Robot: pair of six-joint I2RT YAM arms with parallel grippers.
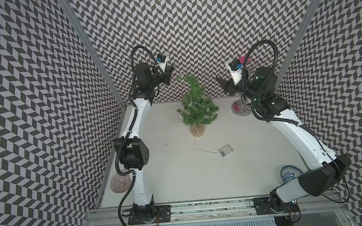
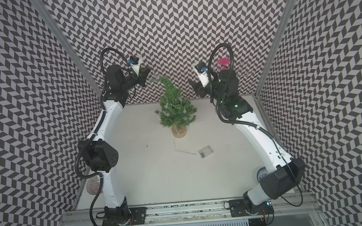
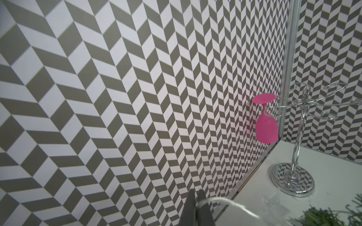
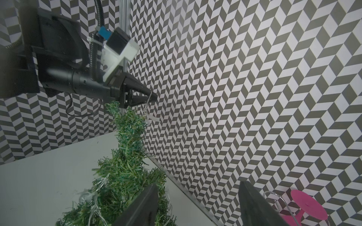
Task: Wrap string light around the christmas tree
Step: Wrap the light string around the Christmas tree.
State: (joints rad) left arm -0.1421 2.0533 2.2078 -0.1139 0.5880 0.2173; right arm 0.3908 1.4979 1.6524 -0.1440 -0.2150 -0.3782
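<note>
String light (image 1: 207,150) first: its battery box (image 1: 225,150) is lying nearest me on the desk (image 1: 169,174), a slack tail of wire running back to the tan base (image 1: 198,131) of the christmas tree (image 1: 197,110). Further in, I'm seeing loops with bulbs sitting around the lower and middle branches, so most of the wrapping looks done. Up at the bent tip, close to the back wall, the left claw (image 4: 151,95) is pinching the wire, jaws closed on it. Across the tree the right claw (image 1: 222,85) is hanging open, holding nothing. By my reckoning, only the top turn and a release are remaining.
</note>
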